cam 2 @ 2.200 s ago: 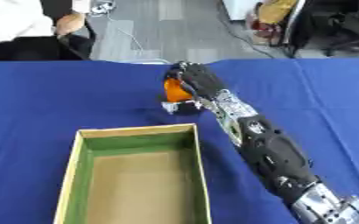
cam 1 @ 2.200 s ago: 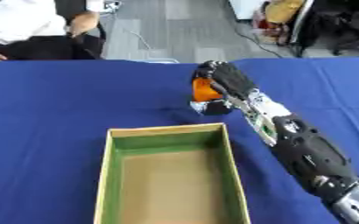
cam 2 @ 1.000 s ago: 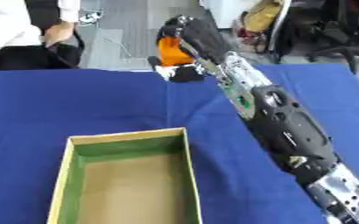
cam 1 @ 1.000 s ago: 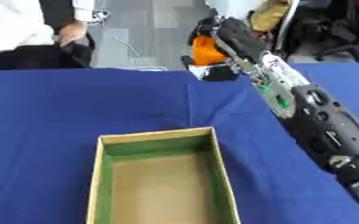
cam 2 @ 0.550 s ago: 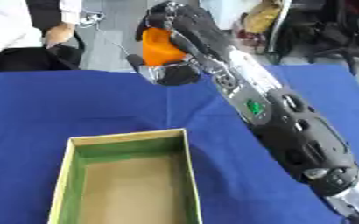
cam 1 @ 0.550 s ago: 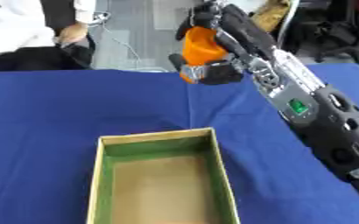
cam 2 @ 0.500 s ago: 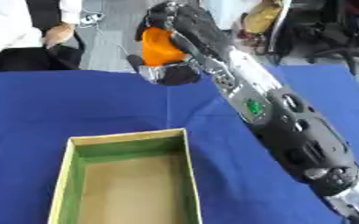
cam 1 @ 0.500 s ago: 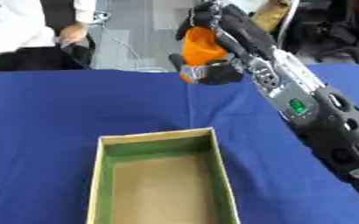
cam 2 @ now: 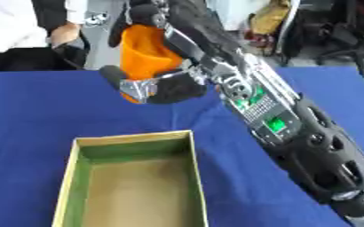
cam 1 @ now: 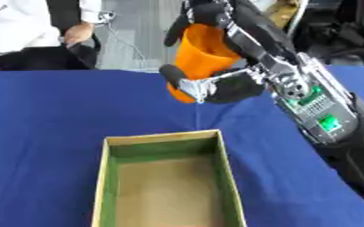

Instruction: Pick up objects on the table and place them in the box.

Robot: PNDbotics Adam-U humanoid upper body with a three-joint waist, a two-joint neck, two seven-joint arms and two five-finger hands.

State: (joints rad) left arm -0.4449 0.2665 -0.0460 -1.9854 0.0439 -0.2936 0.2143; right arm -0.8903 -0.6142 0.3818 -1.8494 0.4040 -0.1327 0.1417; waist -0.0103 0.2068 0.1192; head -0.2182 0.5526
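Overhead, one orange cup point(cam 1: 202, 55) clasped in the right robot hand point(cam 1: 216, 84); one box point(cam 1: 107, 173) below.

The open green-lined cardboard box point(cam 1: 163, 186) runs off the bottom edge of the frame, and the black right hand point(cam 1: 216, 86) covers the lower right side of the orange plastic cup point(cam 1: 201, 54).

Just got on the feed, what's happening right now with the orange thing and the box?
The right hand has its fingers and thumb curled round an orange cup and holds it in the air, above the blue table and just beyond the far end of the box. The box looks empty inside. The left hand shows in neither view.
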